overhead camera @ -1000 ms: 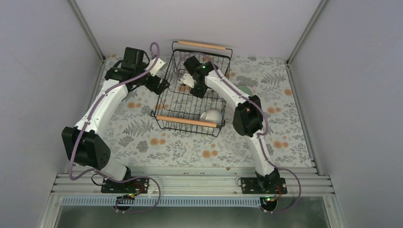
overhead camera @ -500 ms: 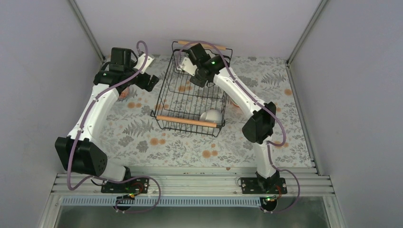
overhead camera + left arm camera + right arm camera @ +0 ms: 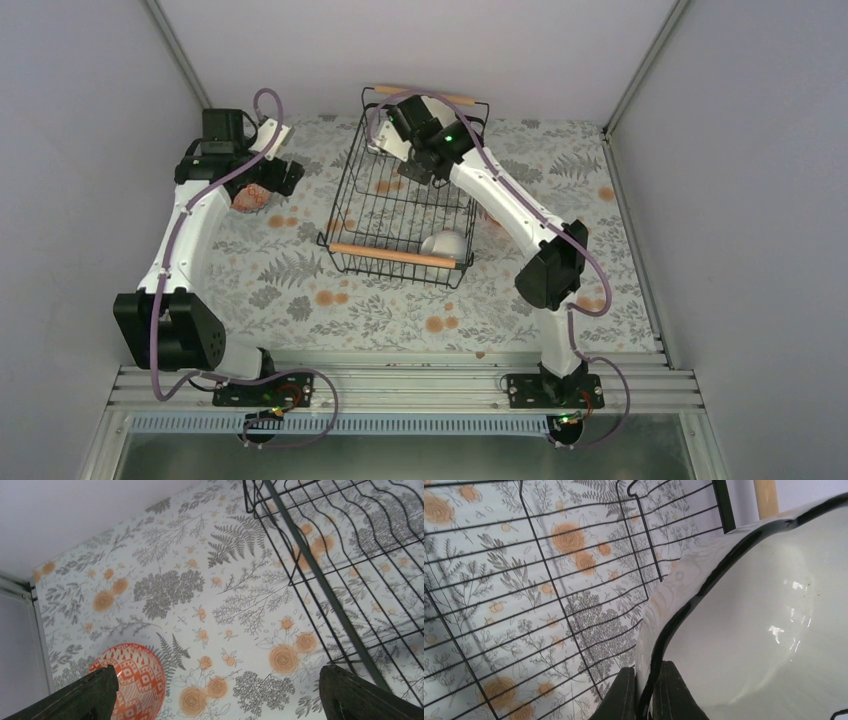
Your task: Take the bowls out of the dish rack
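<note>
A black-rimmed white bowl (image 3: 764,605) is pinched by its rim in the right gripper (image 3: 646,690) over the dish rack (image 3: 392,255)'s far end, while the left gripper (image 3: 217,695) is held spread above an orange-patterned bowl (image 3: 132,680) on the floral tablecloth (image 3: 165,587).

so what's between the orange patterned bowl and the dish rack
Only bare floral tablecloth. The left wrist view shows the orange patterned bowl and the dish rack apart, with nothing but cloth between them.

Lab robot cell: plain grey panel walls (image 3: 90,150), aluminium mounting rail (image 3: 400,383), floral tablecloth (image 3: 300,290).
</note>
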{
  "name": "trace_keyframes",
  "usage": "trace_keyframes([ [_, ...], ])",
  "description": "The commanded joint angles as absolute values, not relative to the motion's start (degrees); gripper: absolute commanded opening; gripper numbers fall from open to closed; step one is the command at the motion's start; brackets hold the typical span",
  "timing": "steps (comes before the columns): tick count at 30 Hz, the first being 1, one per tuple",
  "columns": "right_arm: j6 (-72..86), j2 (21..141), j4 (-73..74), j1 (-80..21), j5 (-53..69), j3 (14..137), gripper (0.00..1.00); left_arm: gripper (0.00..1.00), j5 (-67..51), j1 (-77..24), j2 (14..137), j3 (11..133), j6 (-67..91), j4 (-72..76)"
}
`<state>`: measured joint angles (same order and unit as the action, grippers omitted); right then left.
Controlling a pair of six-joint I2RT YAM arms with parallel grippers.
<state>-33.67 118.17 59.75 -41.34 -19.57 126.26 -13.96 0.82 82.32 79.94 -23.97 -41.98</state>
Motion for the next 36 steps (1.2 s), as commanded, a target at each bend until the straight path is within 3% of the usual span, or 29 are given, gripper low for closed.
trace_keyframes([
  [1,-34.82,111.73,54.1,-41.65,-26.77,124.48,0.04,1.0,-15.44,3.89,80.97,78.48,-25.95,-40.74],
  [13,-33.05,101.2,54.97,-32.35,-24.14,115.71,0.04,1.0,-19.17,13.2,81.68,75.84,-29.62,-40.62],
  [22,-31.24,92.4,54.47,-17.51,-17.61,98.32,0.04,1.0,-20.34,15.62,82.95,74.15,-31.12,-40.37],
  [36,-30.44,87.57,55.96,-9.43,-16.44,73.19,0.04,1.0,-17.85,16.52,84.07,71.32,-33.22,-38.33],
])
